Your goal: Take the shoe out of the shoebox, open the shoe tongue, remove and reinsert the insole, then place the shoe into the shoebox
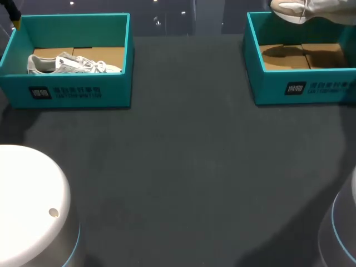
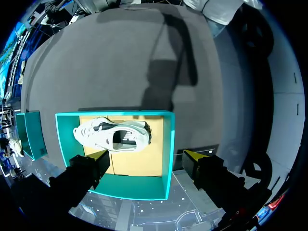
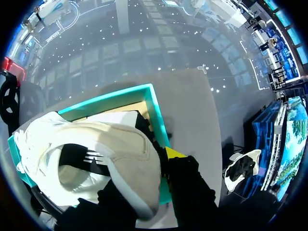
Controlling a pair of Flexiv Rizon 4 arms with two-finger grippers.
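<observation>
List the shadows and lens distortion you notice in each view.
Head view: the raised shoe throws a dark shadow onto the cardboard floor of the right box. Left wrist view: a long dark shadow lies across the table beyond the left box, whose straight walls look bowed by the fisheye. Right wrist view: the raised shoe looms large and swollen, close to the lens.

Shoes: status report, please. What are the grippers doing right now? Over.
Left gripper open above left shoebox, second shoe lying inside. Right gripper shut on lifted shoe, over right shoebox. Nothing seen blocking.
</observation>
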